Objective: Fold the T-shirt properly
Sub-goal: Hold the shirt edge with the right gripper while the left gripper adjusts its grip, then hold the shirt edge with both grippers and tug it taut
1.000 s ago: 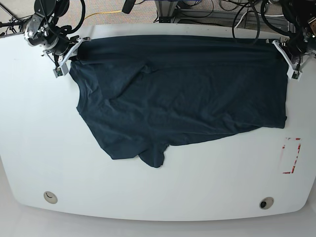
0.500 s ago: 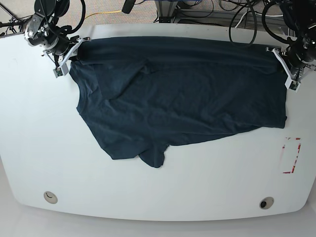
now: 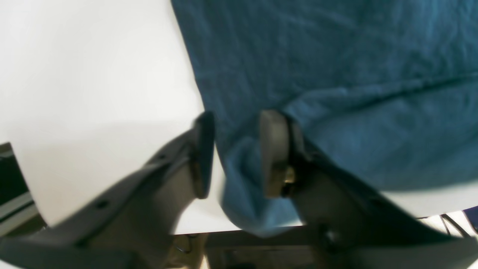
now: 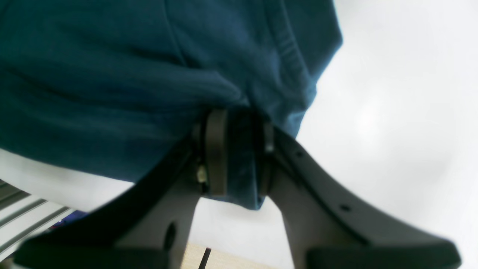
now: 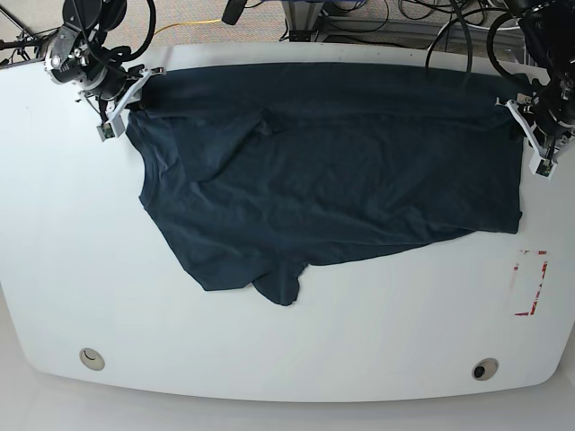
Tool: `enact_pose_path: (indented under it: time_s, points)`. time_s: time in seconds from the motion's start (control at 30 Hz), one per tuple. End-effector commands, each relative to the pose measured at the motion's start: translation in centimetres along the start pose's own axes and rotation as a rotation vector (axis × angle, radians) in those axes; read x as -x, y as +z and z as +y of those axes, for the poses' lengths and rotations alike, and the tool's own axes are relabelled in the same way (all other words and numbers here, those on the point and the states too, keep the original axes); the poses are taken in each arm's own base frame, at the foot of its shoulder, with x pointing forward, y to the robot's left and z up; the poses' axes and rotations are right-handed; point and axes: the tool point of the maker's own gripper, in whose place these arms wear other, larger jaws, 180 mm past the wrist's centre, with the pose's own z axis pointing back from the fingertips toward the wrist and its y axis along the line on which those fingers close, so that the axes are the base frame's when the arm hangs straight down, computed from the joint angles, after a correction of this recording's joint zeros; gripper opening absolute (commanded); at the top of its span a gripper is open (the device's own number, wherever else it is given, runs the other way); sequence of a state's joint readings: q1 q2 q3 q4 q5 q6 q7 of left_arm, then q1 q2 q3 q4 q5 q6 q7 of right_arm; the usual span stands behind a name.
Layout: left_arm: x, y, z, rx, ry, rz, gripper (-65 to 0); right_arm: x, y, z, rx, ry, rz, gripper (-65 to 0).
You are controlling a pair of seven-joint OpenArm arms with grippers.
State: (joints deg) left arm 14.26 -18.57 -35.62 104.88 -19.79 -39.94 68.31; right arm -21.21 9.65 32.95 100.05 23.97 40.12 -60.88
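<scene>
- The T-shirt (image 5: pixel 332 171) lies spread out on the white desk (image 5: pixel 72 251), dark blue and mostly flat, with soft wrinkles.
- Its top edge runs along the far side of the desk, close to the desk's back edge.
- Its right edge is a nearly straight line near the desk's right side.
- Its bottom edge slants down to a bunched point near the middle of the desk.
- The right pincer (image 4: pixel 239 153) is at the shirt's far corner on the left of the base view. Its two fingers are squeezed onto a fold of the blue cloth.
- The left pincer (image 3: pixel 233 153) is at the shirt's other far corner. Its fingers are apart, and a loose bit of cloth hangs between them, touching one pad (image 3: pixel 270 149). The picture there is blurry.
- There is lots of bare white desk in front of the shirt and to its left.
- A red-edged marking (image 5: pixel 530 283) sits on the desk near the right front, apart from the shirt.
- Two small round holes (image 5: pixel 90 358) are near the desk's front edge.
</scene>
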Motion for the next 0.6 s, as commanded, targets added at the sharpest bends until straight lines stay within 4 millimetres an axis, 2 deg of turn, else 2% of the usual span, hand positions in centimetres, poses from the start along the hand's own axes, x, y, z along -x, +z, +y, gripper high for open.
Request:
enact_pose_path:
  time_s: [0.0,0.1,0.27,0.37,0.57]
  points:
    - [-0.4,0.7,1.5,-0.061,-0.026,0.002,-27.9,2.2,0.0,-0.5,0.025,0.006,0.101,-53.4]
    - [-1.6,1.0,2.2,-0.093,-0.027,-0.019,-22.6,2.2,0.0,-0.5,0.025,0.006,0.101,-53.4]
    - [-1.9,1.2,2.8,-0.109,-0.015,-0.029,-21.8,2.1,0.0,-0.5,0.026,0.007,0.099,-53.4]
    - [-1.9,0.6,1.7,-0.079,-0.016,-0.027,-21.8,2.1,0.0,-0.5,0.026,0.007,0.099,-53.4]
    - [-0.5,-1.4,-0.6,0.001,0.001,0.02,-22.1,2.0,0.0,-0.4,0.024,0.006,0.095,-53.4]
